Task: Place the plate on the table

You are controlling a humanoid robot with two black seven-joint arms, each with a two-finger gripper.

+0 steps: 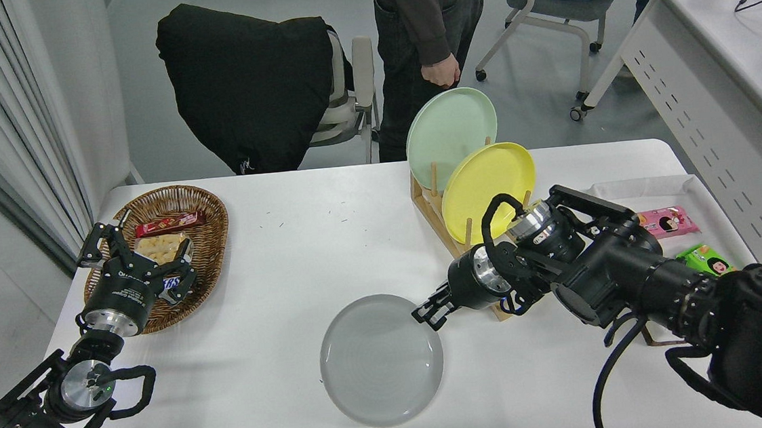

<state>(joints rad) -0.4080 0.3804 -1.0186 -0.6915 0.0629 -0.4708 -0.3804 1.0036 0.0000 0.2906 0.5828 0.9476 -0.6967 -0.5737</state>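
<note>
While the left hand [132,261] sits parked with its fingers spread beside the wicker basket [204,207], well left of the gray plate [381,359], that plate lies flat on the white desk [289,262], so the placing step looks all but done. Just right of the plate's upper rim, the right hand [429,312] has its fingers closed and pinches that rim. Judging from this, the next move calls for settling the plate and opening the fingers, then backing straight away without nudging the rim or the wooden rack [497,310] further right, holding 2 plates.
</note>
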